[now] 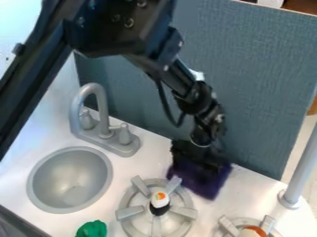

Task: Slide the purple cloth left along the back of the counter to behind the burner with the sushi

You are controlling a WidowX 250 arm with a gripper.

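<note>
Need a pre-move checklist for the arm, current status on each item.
1. Gripper at the purple cloth: ok, right at its upper part.
2. Cloth securely held: cannot tell.
3. Cloth lifted off the counter: cannot tell.
4. Cloth well away from the burner beside it: not ok, its edge is right by a prong.
5. Gripper away from the faucet: ok, visible gap.
6. Small white-and-orange item within the burner's ring: ok, near its centre.
</note>
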